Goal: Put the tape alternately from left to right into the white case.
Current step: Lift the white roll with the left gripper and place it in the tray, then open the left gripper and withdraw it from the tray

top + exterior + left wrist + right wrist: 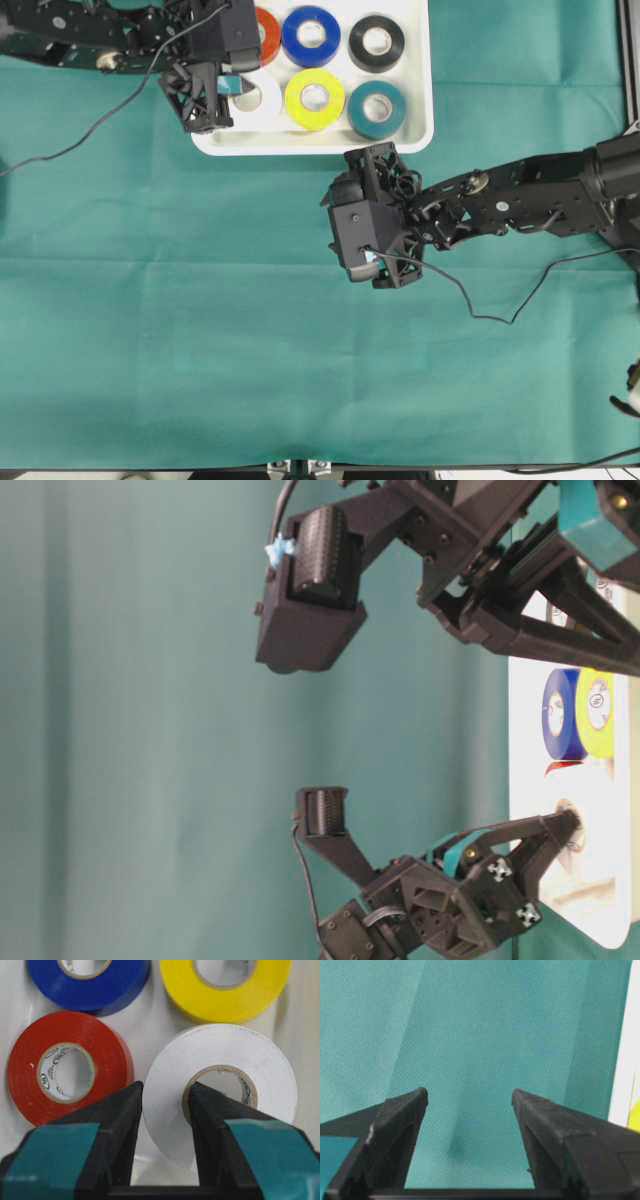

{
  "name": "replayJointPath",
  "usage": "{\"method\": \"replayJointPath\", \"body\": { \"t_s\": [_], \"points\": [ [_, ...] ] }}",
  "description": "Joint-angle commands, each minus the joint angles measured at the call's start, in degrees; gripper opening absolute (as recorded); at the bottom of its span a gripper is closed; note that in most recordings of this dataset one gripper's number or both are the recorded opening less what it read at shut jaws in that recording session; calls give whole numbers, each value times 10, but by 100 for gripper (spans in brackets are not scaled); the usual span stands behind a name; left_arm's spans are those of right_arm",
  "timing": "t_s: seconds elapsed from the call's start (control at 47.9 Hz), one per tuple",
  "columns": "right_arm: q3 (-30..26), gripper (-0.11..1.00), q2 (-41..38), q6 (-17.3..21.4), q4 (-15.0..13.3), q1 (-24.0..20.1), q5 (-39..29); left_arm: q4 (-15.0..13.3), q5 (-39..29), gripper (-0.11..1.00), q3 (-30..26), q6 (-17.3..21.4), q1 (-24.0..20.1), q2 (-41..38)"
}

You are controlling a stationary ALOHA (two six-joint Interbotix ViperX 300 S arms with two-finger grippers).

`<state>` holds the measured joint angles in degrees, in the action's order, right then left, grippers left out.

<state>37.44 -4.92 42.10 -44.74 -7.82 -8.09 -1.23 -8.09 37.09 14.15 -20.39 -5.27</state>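
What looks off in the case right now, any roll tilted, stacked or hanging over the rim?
Nothing stands out. All six rolls lie flat inside the white case, none stacked. The left hand is shut on the wall of the white roll, one finger in its core. The right hand is open over bare cloth.

The tray (420, 110) is glossy white. In it lie six rolls of tape with pale cores: red-orange (267, 32), blue (311, 35) and black (377, 42) in the far row, white (262, 97), yellow (315, 98) and teal (377, 109) in the near row. The cloth (200, 330) is plain green with a fine weave. Both arms are black, with teal patches on the fingers (122, 1125).
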Motion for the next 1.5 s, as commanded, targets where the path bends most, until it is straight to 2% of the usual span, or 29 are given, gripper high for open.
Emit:
{"method": "replayJointPath", "body": {
  "t_s": [0.0,0.522,0.606,0.731,0.773,0.877,1.149,1.483],
  "points": [
    [-5,76,18,0,1,-2,3,1,5,-3,-11,0,-2,5],
    [-7,76,18,-2,0,-2,4,0,2,-1,-12,-1,-2,11],
    [-7,76,18,-2,0,-2,4,0,2,11,-11,-1,-2,17],
    [-6,76,18,-1,0,-2,3,0,2,43,-9,-1,-2,26],
    [-6,75,18,-1,0,-2,4,0,2,47,-8,-1,-1,28],
    [-6,76,18,-1,0,-2,4,0,3,38,-6,-1,0,33],
    [-6,76,18,-1,0,-2,3,-1,2,37,-4,-3,15,35],
    [-6,76,18,0,0,-2,4,-2,-4,37,9,-5,102,68]
  ]
}}
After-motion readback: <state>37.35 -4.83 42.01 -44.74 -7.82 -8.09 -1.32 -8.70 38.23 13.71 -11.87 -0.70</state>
